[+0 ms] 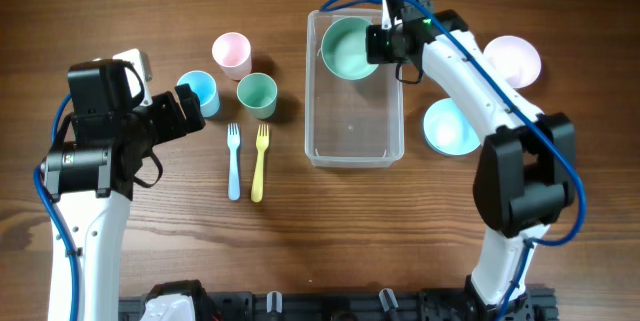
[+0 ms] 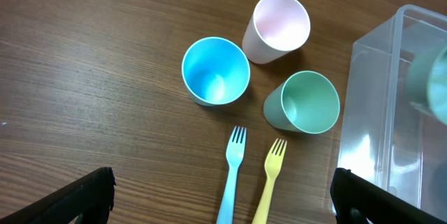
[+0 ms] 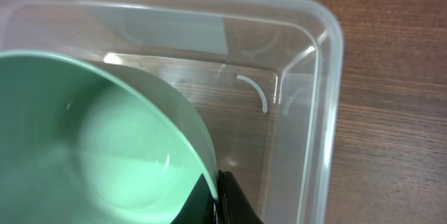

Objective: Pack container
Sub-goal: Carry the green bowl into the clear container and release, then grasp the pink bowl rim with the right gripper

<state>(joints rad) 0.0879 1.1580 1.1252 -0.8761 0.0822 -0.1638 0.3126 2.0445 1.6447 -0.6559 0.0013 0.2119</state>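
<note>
The clear plastic container (image 1: 322, 139) stands at the table's centre right; its corner fills the right wrist view (image 3: 318, 70) and its side shows in the left wrist view (image 2: 370, 112). My right gripper (image 1: 382, 43) is shut on the rim of a green bowl (image 1: 347, 47), holding it inside the container's far end; the bowl fills the right wrist view (image 3: 91, 147). My left gripper (image 1: 185, 111) is open and empty, above the table near the cups. A blue cup (image 2: 215, 70), a pink cup (image 2: 279, 23) and a green cup (image 2: 306, 102) stand there.
A blue fork (image 1: 234, 161) and a yellow fork (image 1: 259, 161) lie side by side left of the container. A pink bowl (image 1: 513, 61) and a blue bowl (image 1: 448, 127) sit right of it, partly under my right arm.
</note>
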